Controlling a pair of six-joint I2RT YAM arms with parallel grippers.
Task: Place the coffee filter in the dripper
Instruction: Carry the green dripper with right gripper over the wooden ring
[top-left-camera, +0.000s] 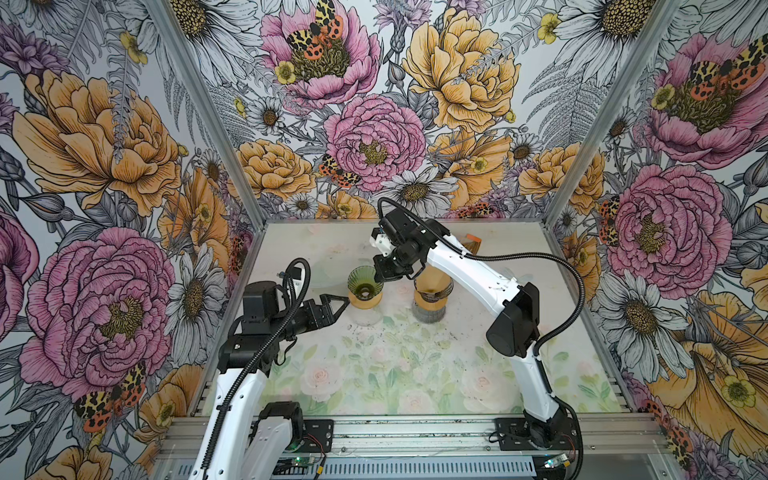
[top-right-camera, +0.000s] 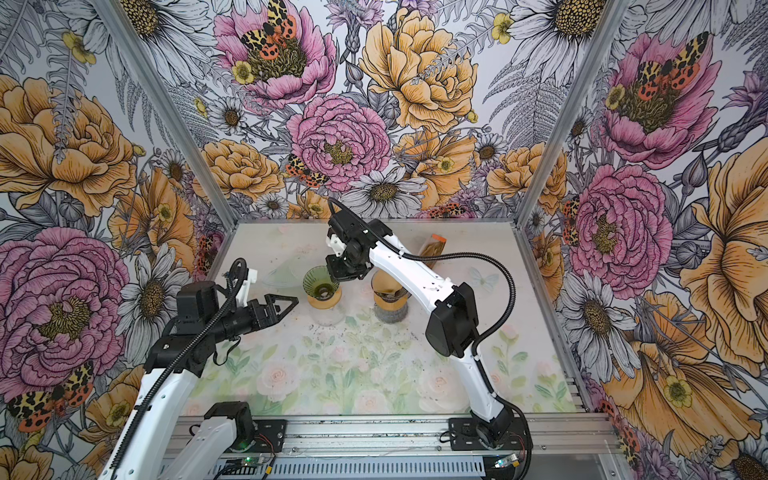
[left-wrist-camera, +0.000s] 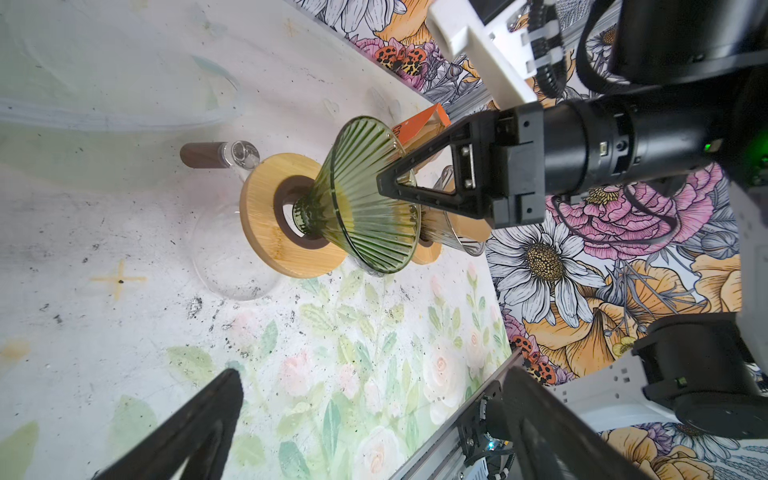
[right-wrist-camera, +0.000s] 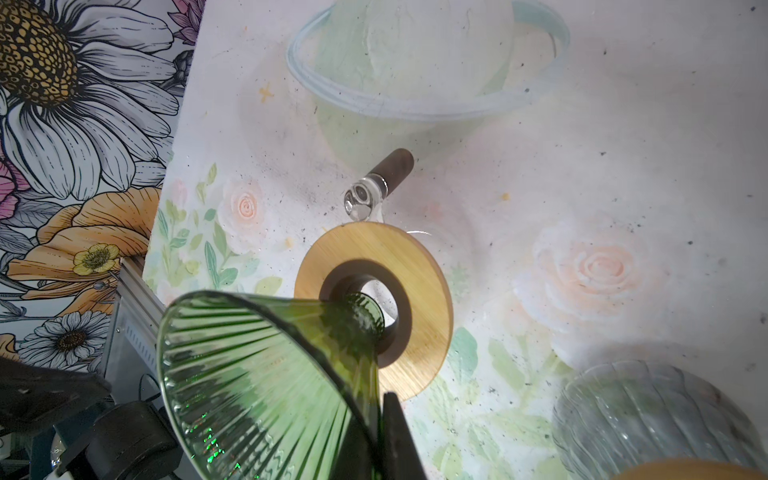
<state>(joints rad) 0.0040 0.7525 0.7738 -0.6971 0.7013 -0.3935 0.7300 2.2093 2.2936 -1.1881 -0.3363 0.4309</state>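
The green ribbed glass dripper (top-left-camera: 362, 282) (top-right-camera: 316, 283) (left-wrist-camera: 365, 203) (right-wrist-camera: 257, 374) has its stem in the hole of a wooden ring (top-left-camera: 365, 302) (right-wrist-camera: 419, 266) on top of a clear glass carafe (top-left-camera: 366, 318). My right gripper (top-left-camera: 379, 279) (top-right-camera: 335, 279) (left-wrist-camera: 384, 189) (right-wrist-camera: 380, 403) is shut on the dripper's rim, on the side away from my left arm. My left gripper (top-left-camera: 343, 308) (top-right-camera: 291, 306) (left-wrist-camera: 376, 374) stands open and empty just left of the carafe. A tan paper coffee filter (top-left-camera: 432, 277) (top-right-camera: 383, 282) sits in a clear dripper to the right, partly hidden by the right arm.
The clear dripper rests on a second carafe (top-left-camera: 429, 309) (right-wrist-camera: 648, 415). An orange-topped packet (top-left-camera: 473, 241) (left-wrist-camera: 424, 124) leans at the back. A pale round shape is printed on the mat behind the green dripper. The carafe's brown handle (right-wrist-camera: 395, 164) points backward. Dark specks dot the mat.
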